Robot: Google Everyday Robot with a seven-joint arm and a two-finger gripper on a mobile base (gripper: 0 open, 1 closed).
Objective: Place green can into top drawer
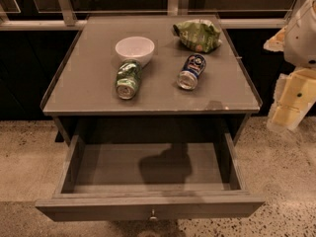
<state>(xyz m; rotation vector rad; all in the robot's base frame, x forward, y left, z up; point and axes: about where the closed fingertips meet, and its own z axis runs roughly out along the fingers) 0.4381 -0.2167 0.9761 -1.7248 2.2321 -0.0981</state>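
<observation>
- Camera view: the arm point(302, 33) comes in at the right edge, beside the table point(89, 78) and off its right side; a white rounded part sits above pale yellow blocky parts.
- The gripper point(289, 105) hangs at the lower end of the arm, near the table's right front corner and above the floor point(29, 157), well apart from all the things on the table.
- I cannot tell how far the gripper is open, but it has hold of nothing.
- The green can point(128, 79) lies on its side on the table, left of centre, its silver end facing the front edge and its far end just beside the bowl point(135, 48). Its white print cannot be read.
- The blue can point(191, 71) also lies on its side, to the right of the green can. It bears a round white logo near its far end; the writing is not legible.
- The bag point(197, 34), green and crumpled, rests at the back right; its print is not legible.
- The bowl is white and stands upright.
- The drawer point(148, 206) under the tabletop is pulled out, its knob point(153, 214) at the centre of the front panel; a dark shadow falls on its grey bottom.
</observation>
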